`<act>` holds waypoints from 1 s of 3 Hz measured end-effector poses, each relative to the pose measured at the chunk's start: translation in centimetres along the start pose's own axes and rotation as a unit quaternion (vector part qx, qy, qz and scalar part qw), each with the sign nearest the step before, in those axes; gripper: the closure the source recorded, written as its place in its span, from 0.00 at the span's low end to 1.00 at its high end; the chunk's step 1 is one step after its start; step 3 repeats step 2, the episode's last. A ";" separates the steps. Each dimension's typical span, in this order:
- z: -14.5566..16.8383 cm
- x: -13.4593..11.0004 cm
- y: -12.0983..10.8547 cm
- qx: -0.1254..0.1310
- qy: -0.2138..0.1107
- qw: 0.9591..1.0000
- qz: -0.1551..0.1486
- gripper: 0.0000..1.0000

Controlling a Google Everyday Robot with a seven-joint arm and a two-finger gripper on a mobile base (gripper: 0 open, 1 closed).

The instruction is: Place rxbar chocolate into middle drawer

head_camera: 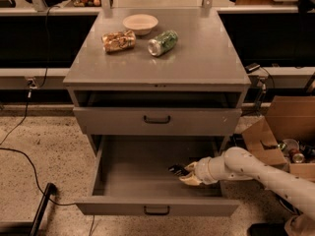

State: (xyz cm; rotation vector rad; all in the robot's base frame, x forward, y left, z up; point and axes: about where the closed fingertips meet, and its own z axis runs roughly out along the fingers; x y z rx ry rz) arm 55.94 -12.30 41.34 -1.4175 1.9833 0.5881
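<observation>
The middle drawer (129, 180) is pulled wide open, its grey tray bare apart from my hand. My gripper (183, 174) reaches in from the right, low over the tray's right half. It is letting go of the rxbar chocolate (175, 170), a small dark bar sticking out to the left of the pale fingers (190, 179). The bar sits just above or on the tray floor; I cannot tell which. My white arm (246, 167) crosses the drawer's right wall.
The upper drawer front (157, 121) is shut. On the cabinet top lie a tan snack bag (118, 41), a green can (163, 42) on its side and a pale bowl (140, 23). An open cardboard box (283, 132) stands at right. Cables and a black bar (42, 208) lie at left.
</observation>
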 end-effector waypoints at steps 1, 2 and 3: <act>0.2 0.0 0.1 -0.002 -0.001 1.000 0.000 0.11; 0.4 0.0 0.2 -0.004 -0.001 1.000 0.000 0.00; 0.4 0.0 0.2 -0.004 -0.001 1.000 0.000 0.00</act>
